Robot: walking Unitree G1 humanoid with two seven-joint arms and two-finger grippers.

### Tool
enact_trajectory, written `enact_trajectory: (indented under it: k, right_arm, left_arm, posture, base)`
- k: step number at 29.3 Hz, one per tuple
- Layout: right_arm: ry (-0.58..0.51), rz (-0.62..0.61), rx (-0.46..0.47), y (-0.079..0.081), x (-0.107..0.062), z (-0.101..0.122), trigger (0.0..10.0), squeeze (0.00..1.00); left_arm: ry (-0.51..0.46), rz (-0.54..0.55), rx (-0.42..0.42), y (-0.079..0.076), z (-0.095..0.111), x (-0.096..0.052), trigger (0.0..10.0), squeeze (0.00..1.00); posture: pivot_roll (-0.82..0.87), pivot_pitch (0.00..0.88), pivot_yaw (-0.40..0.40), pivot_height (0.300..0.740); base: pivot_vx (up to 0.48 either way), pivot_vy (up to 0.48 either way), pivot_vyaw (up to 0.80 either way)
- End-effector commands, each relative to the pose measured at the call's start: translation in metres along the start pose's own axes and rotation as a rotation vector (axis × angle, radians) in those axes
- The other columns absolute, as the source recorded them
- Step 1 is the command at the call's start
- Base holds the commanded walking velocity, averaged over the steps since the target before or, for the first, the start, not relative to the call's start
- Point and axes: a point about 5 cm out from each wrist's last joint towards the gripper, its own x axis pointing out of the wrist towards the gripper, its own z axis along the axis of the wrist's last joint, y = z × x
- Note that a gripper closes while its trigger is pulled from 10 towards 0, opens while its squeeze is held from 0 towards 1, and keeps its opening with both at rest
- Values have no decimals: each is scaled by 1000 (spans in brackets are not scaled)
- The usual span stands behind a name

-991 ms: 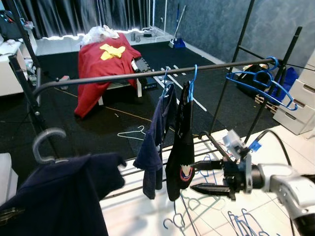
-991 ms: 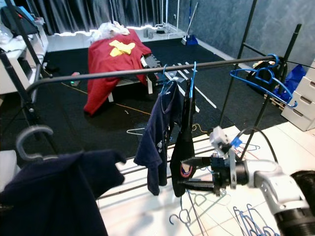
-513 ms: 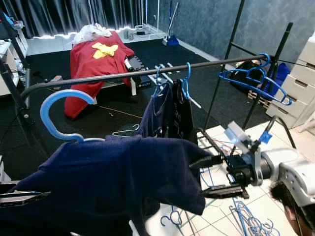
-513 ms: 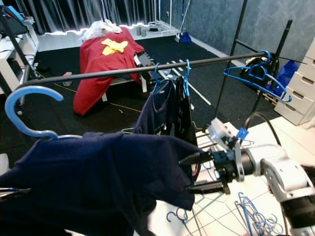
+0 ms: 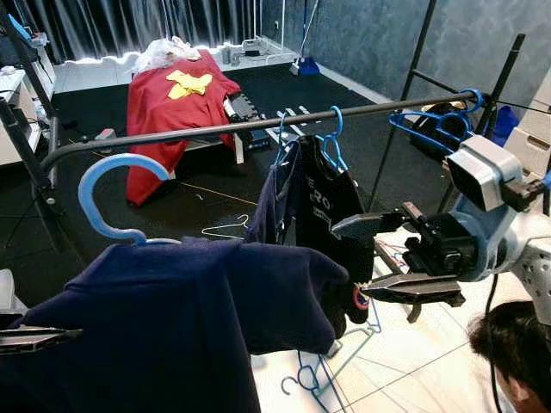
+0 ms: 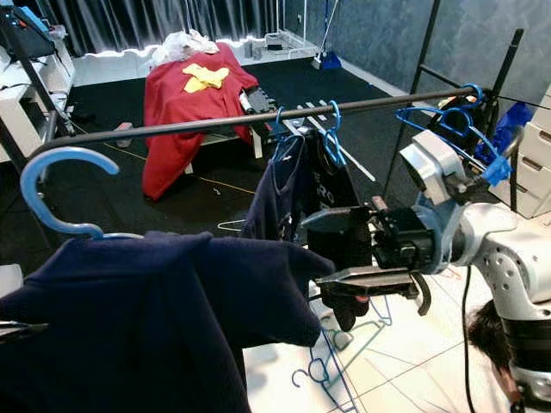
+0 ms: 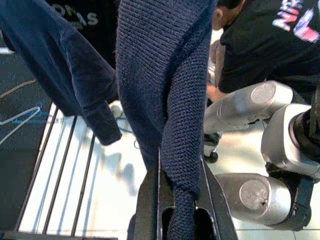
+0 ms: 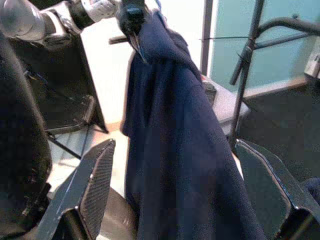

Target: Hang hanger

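Note:
A navy knit sweater [image 5: 172, 318] hangs on a blue hanger, whose hook [image 5: 108, 194] stands up in front of the black clothes rail [image 5: 198, 132], slightly below it. My left gripper [image 5: 34, 337] is at the lower left, shut on the sweater's knit fabric [image 7: 172, 125]. My right gripper [image 5: 349, 256] is open at the sweater's right shoulder, and the cloth runs between its two fingers [image 8: 95, 175]. A navy garment [image 5: 271, 202] and a black shirt [image 5: 331, 206] hang on blue hangers at the middle of the rail.
Empty blue hangers [image 5: 430, 120] hang at the rail's right end. Several more hangers [image 5: 314, 379] lie on the white tile under it. A person's head [image 5: 516, 344] is at the lower right. A red cloth [image 5: 168, 112] covers a bench on the dark carpet behind.
The sweater and its hook have risen from low at the left up towards the rail. My right gripper has lifted and moved in to the sweater's right shoulder.

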Motion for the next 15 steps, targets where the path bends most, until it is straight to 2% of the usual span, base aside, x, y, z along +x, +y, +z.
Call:
enact_trajectory:
  k: [1, 7, 9, 12, 13, 14, 15]
  right_arm:
    - [64, -10, -17, -2, -1, -3, 10000, 0]
    - [85, -6, -27, -5, 0, -1, 10000, 0]
    - [93, 19, -20, -5, 7, -2, 10000, 0]
    - [96, 27, -7, -5, 10, -3, 10000, 0]
    - [106, 27, 8, -5, 13, -6, 5686, 0]
    - [106, 27, 8, -5, 13, -6, 5686, 0]
    - [115, 26, 18, -5, 14, -9, 0, 0]
  left_arm:
    - [-22, -25, 60, 0, 17, -2, 10000, 0]
    - [-54, -74, 97, -1, 29, -1, 10000, 0]
    - [-77, -123, 119, -2, 36, 4, 10000, 0]
    - [-80, -139, 123, -2, 37, 6, 10000, 0]
    - [-82, -148, 127, -2, 38, 8, 10000, 0]
    - [-82, -148, 127, -2, 38, 8, 10000, 0]
    - [-85, -155, 131, -1, 39, 9, 10000, 0]
  posture:
    - [-128, 0, -4, 736]
    - [-122, 0, -11, 736]
    - [-123, 0, -9, 736]
    - [-123, 0, -9, 736]
    - [-125, 0, -7, 736]
    - [-125, 0, -7, 736]
    - [-126, 0, -4, 736]
  base:
    - [0, 0, 0]
    - [0, 0, 0]
    - [0, 0, 0]
    - [0, 0, 0]
    - [0, 0, 0]
    - [0, 0, 0]
    - [0, 0, 0]
